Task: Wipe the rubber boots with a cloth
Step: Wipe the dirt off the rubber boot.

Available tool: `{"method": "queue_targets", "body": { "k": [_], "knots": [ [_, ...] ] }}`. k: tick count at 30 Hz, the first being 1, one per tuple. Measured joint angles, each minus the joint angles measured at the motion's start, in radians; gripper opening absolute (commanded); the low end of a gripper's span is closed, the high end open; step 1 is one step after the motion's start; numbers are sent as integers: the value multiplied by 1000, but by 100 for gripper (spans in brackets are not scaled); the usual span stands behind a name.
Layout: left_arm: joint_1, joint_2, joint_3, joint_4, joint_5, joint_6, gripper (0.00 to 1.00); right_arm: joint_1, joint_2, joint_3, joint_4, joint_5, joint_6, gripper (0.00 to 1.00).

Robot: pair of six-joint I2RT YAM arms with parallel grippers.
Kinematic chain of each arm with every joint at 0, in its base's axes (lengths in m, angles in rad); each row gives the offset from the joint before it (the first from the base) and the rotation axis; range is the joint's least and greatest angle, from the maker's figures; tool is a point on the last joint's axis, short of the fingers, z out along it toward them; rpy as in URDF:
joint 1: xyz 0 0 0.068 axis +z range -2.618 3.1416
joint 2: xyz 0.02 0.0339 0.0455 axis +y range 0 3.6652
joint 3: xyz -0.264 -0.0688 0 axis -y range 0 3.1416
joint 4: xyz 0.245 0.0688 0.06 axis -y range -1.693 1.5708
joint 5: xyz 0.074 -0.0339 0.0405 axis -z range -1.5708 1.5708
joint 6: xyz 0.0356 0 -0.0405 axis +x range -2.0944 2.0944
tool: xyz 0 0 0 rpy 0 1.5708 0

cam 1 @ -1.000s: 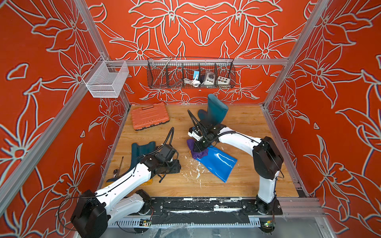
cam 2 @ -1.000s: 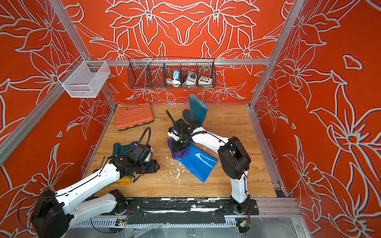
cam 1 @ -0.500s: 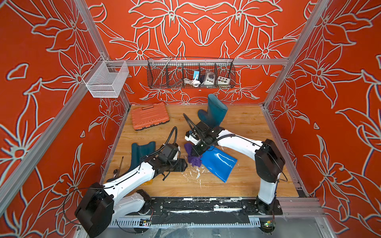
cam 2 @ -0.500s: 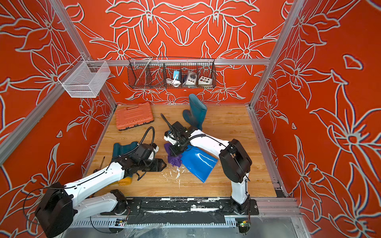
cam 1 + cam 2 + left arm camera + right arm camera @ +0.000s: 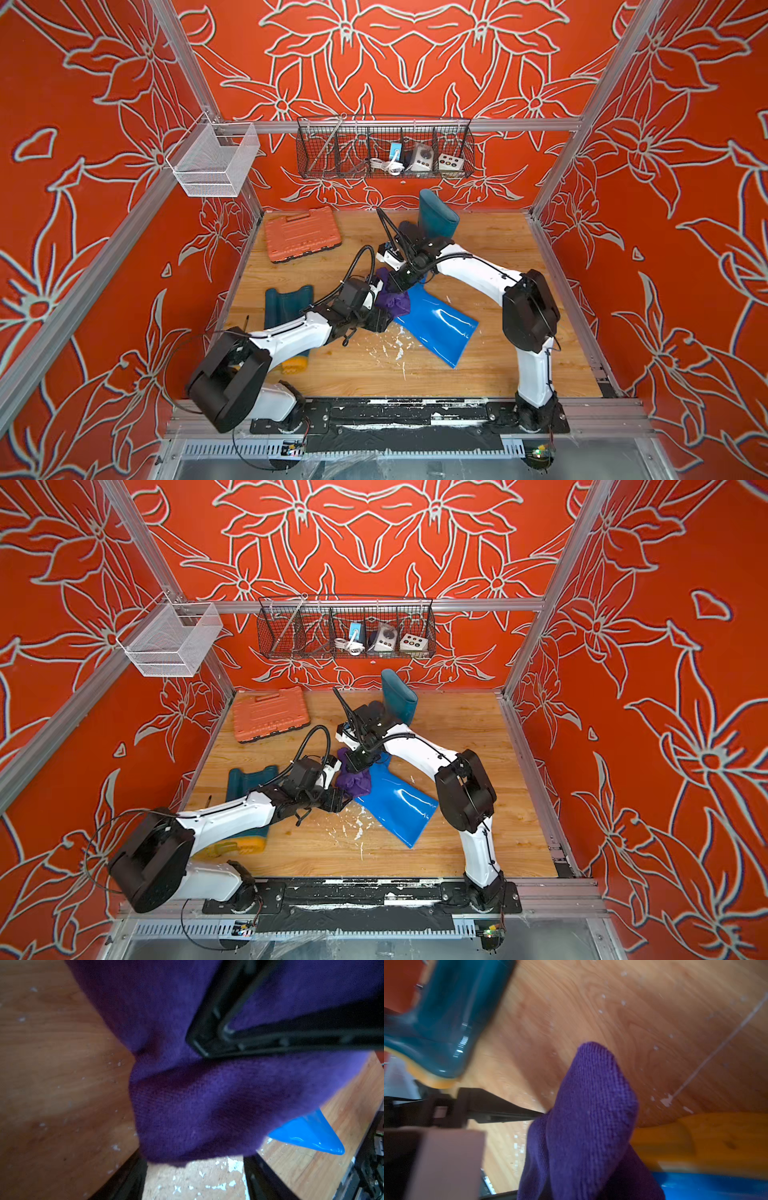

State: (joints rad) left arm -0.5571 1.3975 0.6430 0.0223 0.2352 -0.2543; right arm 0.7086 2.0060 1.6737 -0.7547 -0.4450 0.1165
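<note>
A bright blue boot [image 5: 436, 326] lies flat mid-table, its orange sole [image 5: 695, 1138] close in the right wrist view. The purple cloth [image 5: 392, 301] is bunched over its foot end. My right gripper [image 5: 398, 286] is shut on the cloth, and folds hide its jaws. My left gripper [image 5: 380, 322] stands open just short of the cloth [image 5: 207, 1095], with bare floor between its fingers [image 5: 124, 1180]. One teal boot [image 5: 436, 216] stands upright at the back. Another teal boot [image 5: 286, 305] lies at the left, partly under my left arm.
An orange tool case [image 5: 302, 233] lies at the back left. A black wire basket [image 5: 384, 147] and a white mesh basket [image 5: 214, 160] hang on the walls. White flecks [image 5: 395, 349] litter the wooden floor beside the blue boot. A thin tool [image 5: 246, 322] lies by the left wall.
My left arm has swung right, up to the cloth, and its jaws have widened. My right gripper still holds the cloth over the blue boot's foot end.
</note>
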Motion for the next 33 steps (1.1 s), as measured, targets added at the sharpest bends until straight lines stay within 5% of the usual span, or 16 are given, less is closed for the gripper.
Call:
{"method": "queue_targets", "body": {
  "k": [14, 23, 29, 33],
  "knots": [
    [2, 12, 21, 50, 64, 96, 70, -36, -26, 110, -109, 299, -109, 0],
    [24, 133, 98, 47, 83, 113, 69, -35, -27, 111, -129, 276, -164, 0],
    [34, 217, 174, 51, 103, 130, 56, -36, -26, 32, -80, 128, -150, 0],
    [37, 238, 180, 58, 121, 127, 56, -36, -17, -10, -58, 93, -121, 0]
  ]
}}
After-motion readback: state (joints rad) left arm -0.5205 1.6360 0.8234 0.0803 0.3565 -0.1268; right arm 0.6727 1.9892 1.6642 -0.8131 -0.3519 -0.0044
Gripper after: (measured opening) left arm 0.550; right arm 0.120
